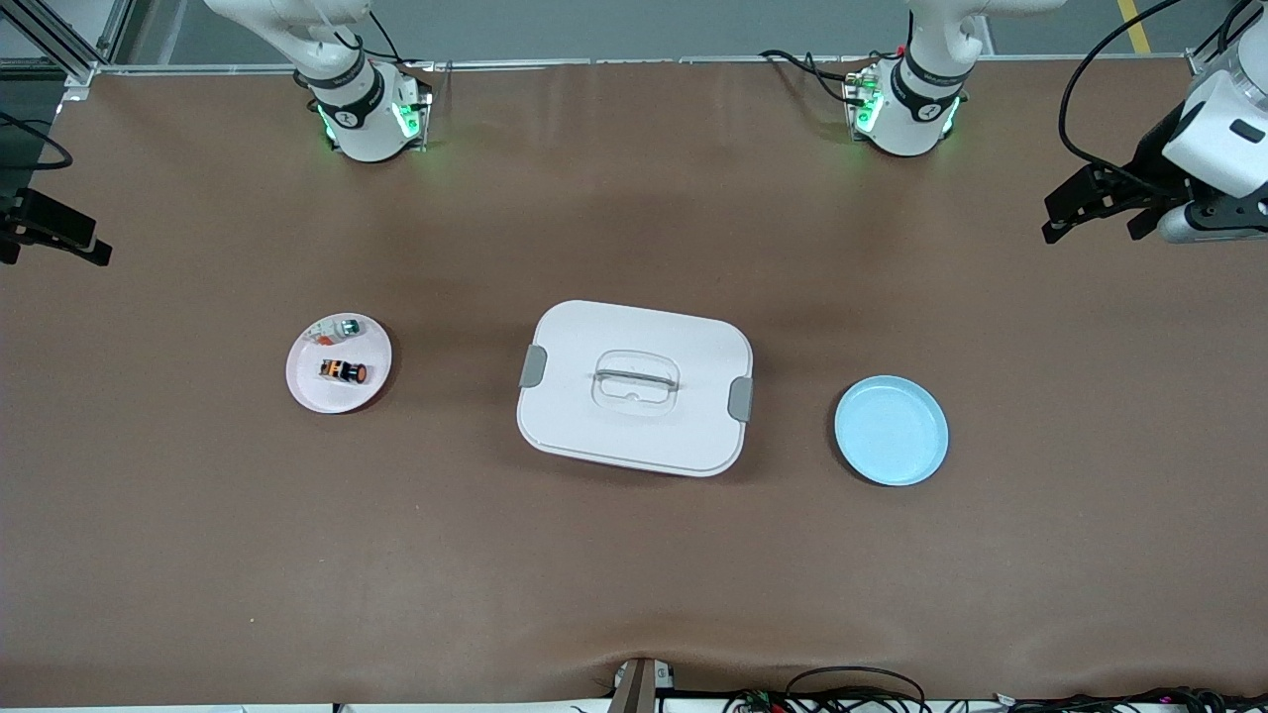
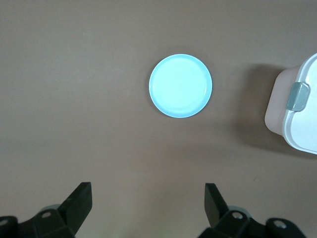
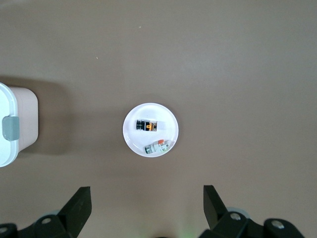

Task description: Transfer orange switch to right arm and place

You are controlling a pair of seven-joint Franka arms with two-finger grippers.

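Observation:
The orange switch (image 1: 344,371) (image 3: 150,126), a tiny black-and-tan block with an orange cap, lies on its side on a small pale pink plate (image 1: 309,386) (image 3: 133,139) toward the right arm's end of the table. My right gripper (image 1: 54,248) (image 3: 146,189) hangs open and empty, high over that end of the table and well apart from the plate. At the other end, my left gripper (image 1: 1090,233) (image 2: 147,187) is also raised, open with nothing between its fingers.
A small white-grey part (image 1: 335,330) (image 3: 157,147) shares the pink plate. A white lidded box (image 1: 635,387) (image 2: 297,109) (image 3: 12,124) with a handle stands mid-table. A light blue plate (image 1: 891,430) (image 2: 180,85) holding nothing sits toward the left arm's end.

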